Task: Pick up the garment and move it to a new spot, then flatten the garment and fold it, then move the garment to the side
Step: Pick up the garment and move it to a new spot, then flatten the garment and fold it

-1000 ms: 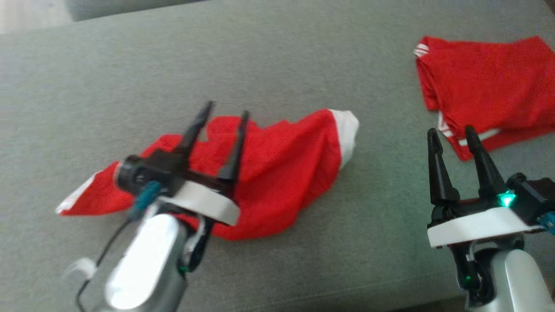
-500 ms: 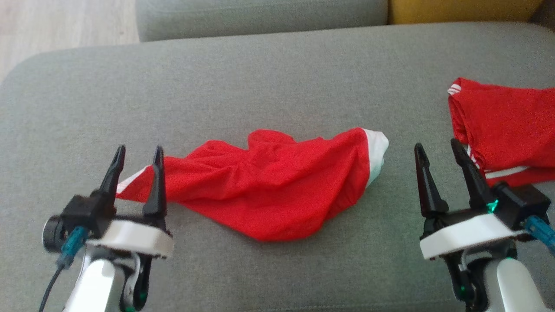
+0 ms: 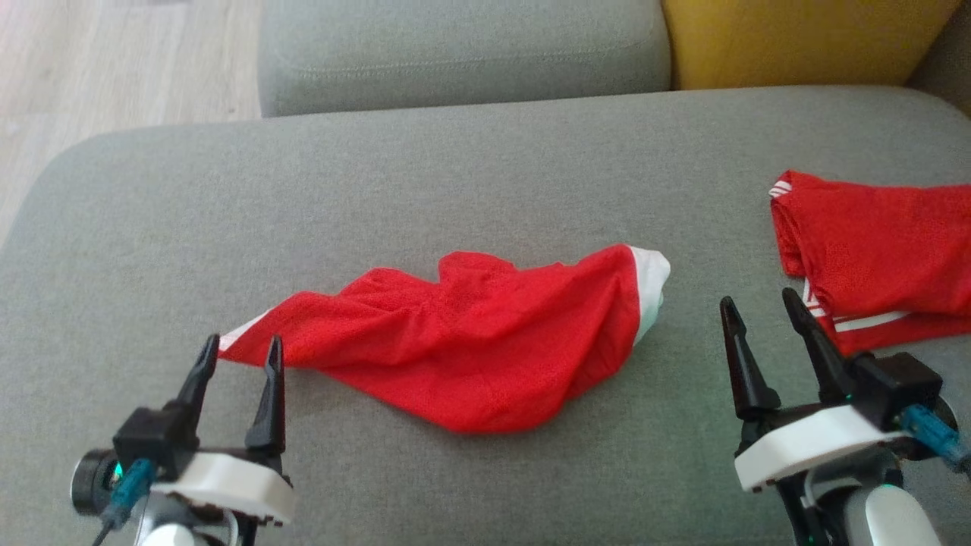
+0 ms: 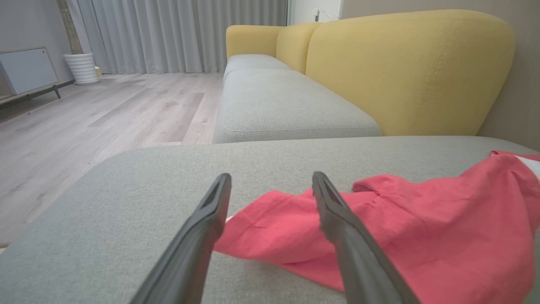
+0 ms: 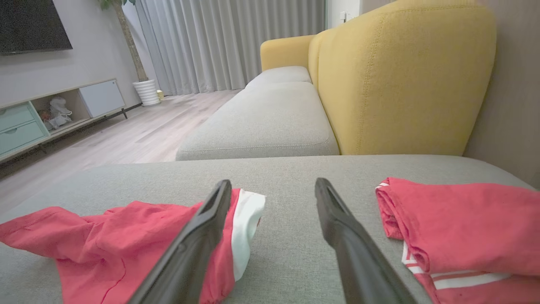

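Note:
A crumpled red garment (image 3: 470,349) with a white band at its right end lies across the middle of the grey cushion (image 3: 455,182). It also shows in the left wrist view (image 4: 400,236) and the right wrist view (image 5: 126,240). My left gripper (image 3: 241,355) stands open at the lower left, fingertips just short of the garment's left tip, holding nothing. My right gripper (image 3: 762,307) is open at the lower right, between the crumpled garment and a folded one, and it is empty too.
A folded red garment (image 3: 872,258) with white stripes lies at the cushion's right edge, also in the right wrist view (image 5: 468,228). A yellow sofa back (image 3: 796,38) and another grey seat (image 3: 463,45) lie behind. Wooden floor (image 3: 114,68) is at far left.
The camera has tilted, shifting the whole picture down. My left gripper has drawn back off the garment toward the lower left. The garment lies as it did; the right gripper is barely moved.

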Motion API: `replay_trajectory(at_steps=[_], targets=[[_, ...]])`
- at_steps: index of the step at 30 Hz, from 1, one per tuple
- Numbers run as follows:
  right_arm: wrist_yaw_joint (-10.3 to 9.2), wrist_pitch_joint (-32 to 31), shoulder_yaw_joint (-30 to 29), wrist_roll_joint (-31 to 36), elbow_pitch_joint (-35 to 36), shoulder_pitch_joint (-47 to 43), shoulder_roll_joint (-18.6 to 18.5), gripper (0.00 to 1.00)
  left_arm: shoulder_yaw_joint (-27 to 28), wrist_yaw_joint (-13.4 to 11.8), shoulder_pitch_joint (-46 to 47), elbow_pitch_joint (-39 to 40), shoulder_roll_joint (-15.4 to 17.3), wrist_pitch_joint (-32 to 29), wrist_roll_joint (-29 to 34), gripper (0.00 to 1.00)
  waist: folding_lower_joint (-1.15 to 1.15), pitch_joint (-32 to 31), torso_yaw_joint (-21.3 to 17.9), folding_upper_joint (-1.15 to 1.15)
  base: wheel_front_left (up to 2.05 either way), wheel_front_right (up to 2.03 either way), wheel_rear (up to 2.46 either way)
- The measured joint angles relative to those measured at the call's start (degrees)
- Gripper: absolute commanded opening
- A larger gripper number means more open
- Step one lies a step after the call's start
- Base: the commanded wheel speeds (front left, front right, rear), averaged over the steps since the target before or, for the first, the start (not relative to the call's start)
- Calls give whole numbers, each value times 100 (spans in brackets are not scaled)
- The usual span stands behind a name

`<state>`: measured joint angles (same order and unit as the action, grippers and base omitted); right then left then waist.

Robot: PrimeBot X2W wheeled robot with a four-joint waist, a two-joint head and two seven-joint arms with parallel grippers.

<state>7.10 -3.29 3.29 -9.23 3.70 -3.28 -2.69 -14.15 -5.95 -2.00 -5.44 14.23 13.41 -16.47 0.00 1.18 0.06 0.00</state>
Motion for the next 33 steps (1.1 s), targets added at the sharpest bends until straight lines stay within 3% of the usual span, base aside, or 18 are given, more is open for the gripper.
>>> replay_trajectory(at_steps=[29,33], targets=[[0,-204,-73,133,241,-227,-9,100,-178,-168,-266,225,29,-122,-1,100,0,-101,-30,0,0,0,0],[0,-285,149,234,248,-214,-138,100,-192,-160,-242,234,31,-121,-1,100,0,-4,17,0,0,0,0]])
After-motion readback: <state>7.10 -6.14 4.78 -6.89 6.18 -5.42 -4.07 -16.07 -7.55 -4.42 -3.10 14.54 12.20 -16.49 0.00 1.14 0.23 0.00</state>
